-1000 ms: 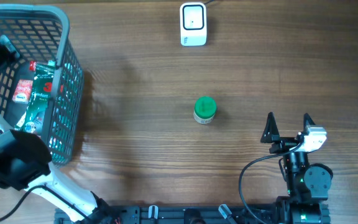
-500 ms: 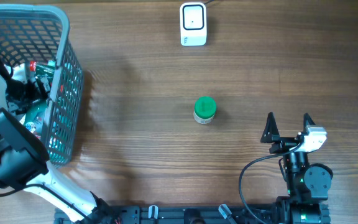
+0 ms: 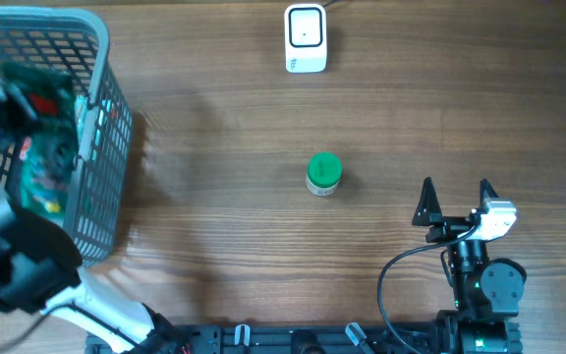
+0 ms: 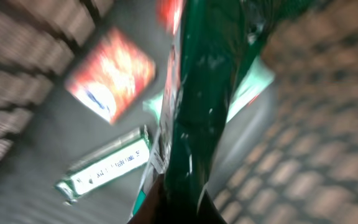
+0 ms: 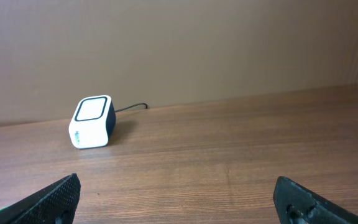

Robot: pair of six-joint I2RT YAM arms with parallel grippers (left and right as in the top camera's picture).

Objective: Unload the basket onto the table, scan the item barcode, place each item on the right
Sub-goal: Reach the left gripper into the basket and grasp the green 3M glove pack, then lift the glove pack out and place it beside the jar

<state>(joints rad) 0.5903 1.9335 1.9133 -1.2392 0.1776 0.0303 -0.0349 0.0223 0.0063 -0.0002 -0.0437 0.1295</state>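
The item I hold is a dark green foil packet point(image 4: 204, 93), rising from between the jaws of my left gripper point(image 4: 180, 210), which is shut on its lower end inside the grey-green plastic basket point(image 3: 98, 39). From overhead the left arm and packet point(image 3: 45, 147) are smeared by motion. The white barcode scanner point(image 3: 305, 37) stands at the table's far edge, also in the right wrist view as a white box point(image 5: 92, 121) with a dark window. My right gripper point(image 3: 455, 202) rests open near the front right, with nothing between its fingers point(image 5: 55, 198).
In the basket below the packet lie a red pouch point(image 4: 110, 74) and a green and white bar point(image 4: 104, 169). A small jar with a green lid point(image 3: 323, 174) stands mid-table. The scanner's cable point(image 5: 132, 107) runs off behind it.
My left gripper has gone from open to shut on the green packet, and the arm has shifted inside the basket. The right arm has not moved.
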